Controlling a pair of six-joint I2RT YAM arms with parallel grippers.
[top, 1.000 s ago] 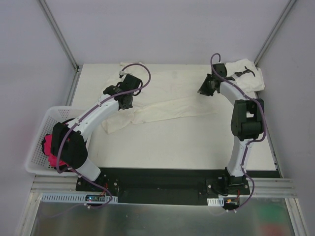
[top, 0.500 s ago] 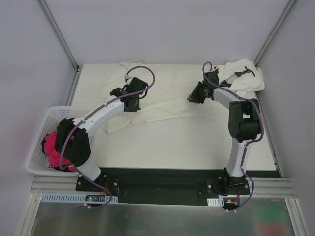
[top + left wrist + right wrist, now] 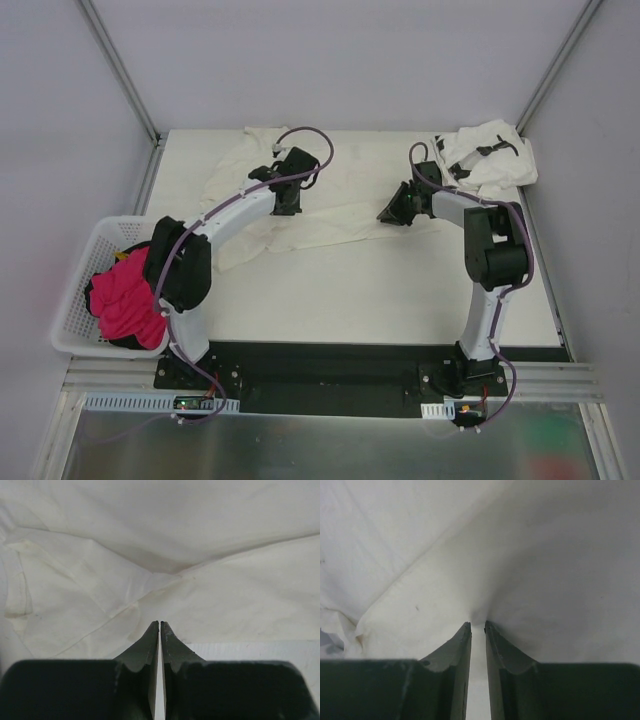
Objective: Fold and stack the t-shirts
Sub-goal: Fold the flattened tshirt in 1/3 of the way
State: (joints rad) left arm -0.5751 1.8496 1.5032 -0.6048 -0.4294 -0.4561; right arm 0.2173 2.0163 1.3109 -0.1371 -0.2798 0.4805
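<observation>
Plastic basket [image 3: 72, 290], white and latticed, sits against the left edge of the bench [image 3: 380, 290] and holds crumpled pink cloth [image 3: 125, 300] over something dark. Farther in, the left tool [image 3: 160, 625] is clenched tight, its tips meeting in the air above the cream-white t-shirt [image 3: 340, 200]. The right tool [image 3: 477, 625] is nearly closed, with the same soft, matte cloth just below its empty tips. That shirt sprawls wrinkled across the bench's far half. The printed t-shirt [image 3: 490, 160], white with black marks, lies bunched in the far right corner.
</observation>
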